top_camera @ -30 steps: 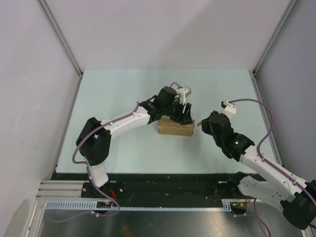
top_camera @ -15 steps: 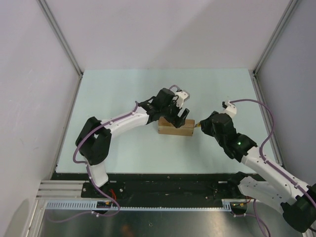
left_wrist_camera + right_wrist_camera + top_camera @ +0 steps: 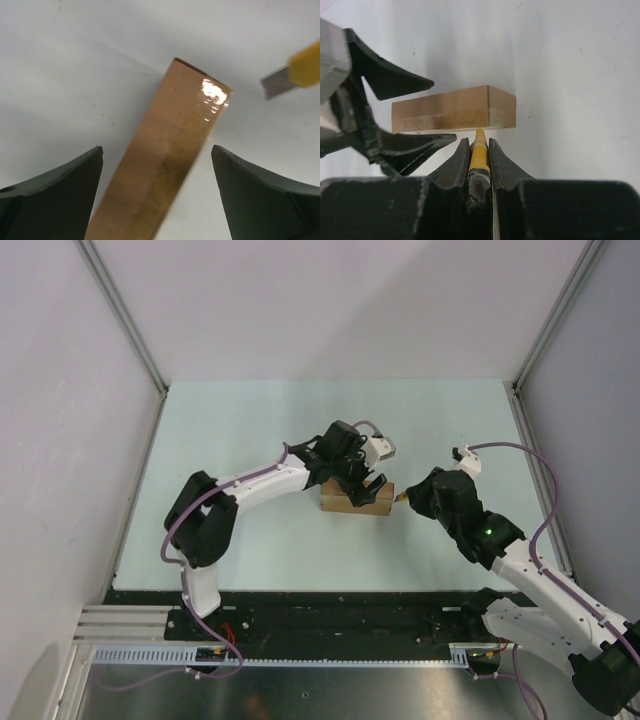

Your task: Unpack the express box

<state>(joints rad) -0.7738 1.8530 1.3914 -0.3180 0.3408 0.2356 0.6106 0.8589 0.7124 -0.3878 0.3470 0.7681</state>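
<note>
Left arm has shifted nearer, jaws spread astride the express box.

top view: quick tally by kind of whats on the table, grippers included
express box: 1
yellow utility knife: 1
grippers: 2, the left gripper and the right gripper
total: 4

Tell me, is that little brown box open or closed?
Closed. The express box lies flat, its top smooth and glossy, seemingly taped, with no flap lifted. The knife blade sits apart from it.
</note>
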